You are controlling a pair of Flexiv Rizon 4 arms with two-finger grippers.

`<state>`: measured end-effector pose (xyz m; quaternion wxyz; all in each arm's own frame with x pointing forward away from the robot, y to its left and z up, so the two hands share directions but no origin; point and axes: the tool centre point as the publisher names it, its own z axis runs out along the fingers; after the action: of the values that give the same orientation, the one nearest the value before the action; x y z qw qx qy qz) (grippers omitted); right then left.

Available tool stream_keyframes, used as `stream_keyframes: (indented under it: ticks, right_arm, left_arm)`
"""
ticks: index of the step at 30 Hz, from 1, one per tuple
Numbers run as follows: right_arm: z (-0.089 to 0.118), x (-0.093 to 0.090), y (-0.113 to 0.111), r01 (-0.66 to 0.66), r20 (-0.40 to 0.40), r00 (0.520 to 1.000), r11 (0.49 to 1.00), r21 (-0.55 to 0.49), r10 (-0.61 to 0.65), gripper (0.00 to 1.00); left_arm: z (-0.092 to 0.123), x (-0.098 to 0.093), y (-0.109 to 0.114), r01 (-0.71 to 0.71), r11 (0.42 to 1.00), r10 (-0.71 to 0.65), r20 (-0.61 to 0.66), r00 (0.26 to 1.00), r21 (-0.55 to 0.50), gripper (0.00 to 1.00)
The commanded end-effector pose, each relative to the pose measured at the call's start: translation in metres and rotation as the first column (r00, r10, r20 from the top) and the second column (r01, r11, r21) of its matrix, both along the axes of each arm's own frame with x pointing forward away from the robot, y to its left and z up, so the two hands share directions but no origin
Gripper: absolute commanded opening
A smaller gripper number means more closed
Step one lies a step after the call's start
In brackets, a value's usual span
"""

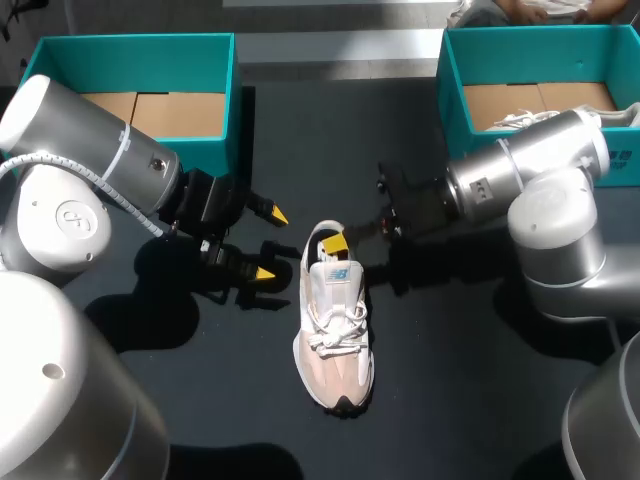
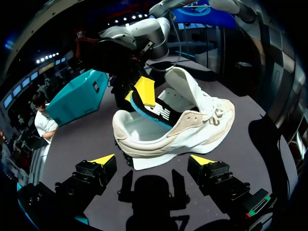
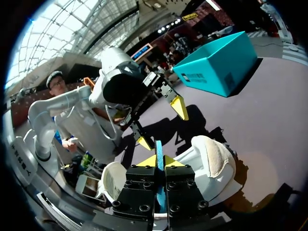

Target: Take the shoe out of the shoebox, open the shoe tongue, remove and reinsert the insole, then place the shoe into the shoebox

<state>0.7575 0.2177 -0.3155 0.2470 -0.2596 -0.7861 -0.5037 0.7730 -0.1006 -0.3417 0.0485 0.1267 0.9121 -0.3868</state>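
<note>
White and pink, the shoe (image 1: 335,330) lies in the middle of the black table (image 1: 450,380). Its toe points to the near side and its heel points to the far side. It is out of both boxes. Your right gripper (image 3: 158,162) is at the heel end of the shoe. Its 2 yellow fingers are pressed close and pinch the thin blue insole (image 2: 151,113) between them. One end of the insole is held up over the shoe's opening, and the other end goes down inside the shoe. The tongue (image 2: 187,86) stands up and leans toward the heel. Your left gripper (image 1: 270,243) is just to the left of the heel and does not touch the shoe. Its 2 fingers are spread wide and hold nothing. You have 2 teal boxes at the far side of the table. The left shoebox (image 1: 215,75) is at the far left, and the right shoebox (image 1: 455,75) is at the far right. Both are well apart from the shoe.
</note>
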Motion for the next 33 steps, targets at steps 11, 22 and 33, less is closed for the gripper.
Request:
stream_keyframes:
  ticks: [11, 22, 33]
  right_arm:
    - [-0.007, 0.001, 0.009, -0.027, -0.003, 1.0, 1.0, -0.009, 0.027, 0.4]
    - [0.029, -0.006, 0.01, -0.022, 0.081, 0.996, 0.998, -0.053, 0.026, 0.47]
    - [0.049, 0.034, -0.003, 0.036, 0.209, 0.978, 0.999, -0.033, -0.028, 0.52]
  left_arm:
    - [0.0, -0.002, 0.0, -0.003, 1.0, 0.003, 0.003, 1.0, 0.002, 1.0]
    - [0.0, -0.002, 0.0, -0.003, 1.0, 0.003, 0.003, 1.0, 0.002, 1.0]
    - [0.0, -0.002, 0.0, -0.003, 1.0, 0.003, 0.003, 1.0, 0.002, 1.0]
